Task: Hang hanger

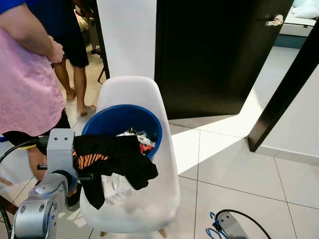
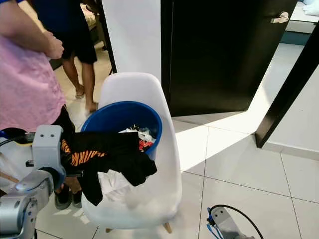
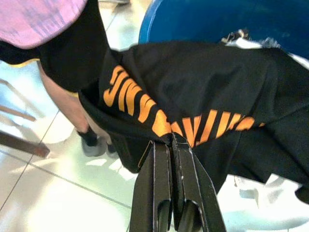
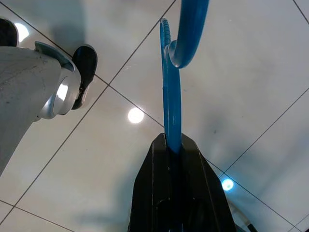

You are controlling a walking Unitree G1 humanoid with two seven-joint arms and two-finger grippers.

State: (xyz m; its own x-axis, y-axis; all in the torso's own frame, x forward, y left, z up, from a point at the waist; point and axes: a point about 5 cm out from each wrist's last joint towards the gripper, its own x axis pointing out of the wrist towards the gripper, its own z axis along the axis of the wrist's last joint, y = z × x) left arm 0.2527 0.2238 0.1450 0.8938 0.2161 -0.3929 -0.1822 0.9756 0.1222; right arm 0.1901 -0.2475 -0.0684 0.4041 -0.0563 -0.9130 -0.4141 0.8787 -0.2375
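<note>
Left eye view. A white moulded chair (image 1: 149,99) is seen on pale floor tiles (image 1: 234,164), and a blue laundry tub (image 1: 122,119) is carried on its seat. A black T-shirt (image 1: 119,157) with orange lettering is draped over the tub's front rim and down toward the seat's front edge; white cloth (image 1: 117,186) is seen beneath it. The left arm (image 1: 42,204) is raised at the chair's left edge, forearm upright, wrist bent toward the shirt. A person in a pink top (image 1: 25,84) is stood just beside that arm. A dark door (image 1: 214,55) is seen behind the chair.

Right eye view. The same scene is recorded. The right arm is held low near the floor, and blue loops of the hanger (image 2: 213,230) are seen at its end.

Left wrist view. The left gripper (image 3: 170,140) is pressed together on a fold of the shirt's edge, just under the orange letters. The print is creased and cannot be read. The tub's rim lies beyond the shirt.

Right wrist view. The right gripper (image 4: 172,145) is clamped on the blue plastic hanger, its shank pinched between the fingers. The curved hook projects past the fingertips, over floor tiles. The robot's foot (image 4: 53,82) is seen beside it.
</note>
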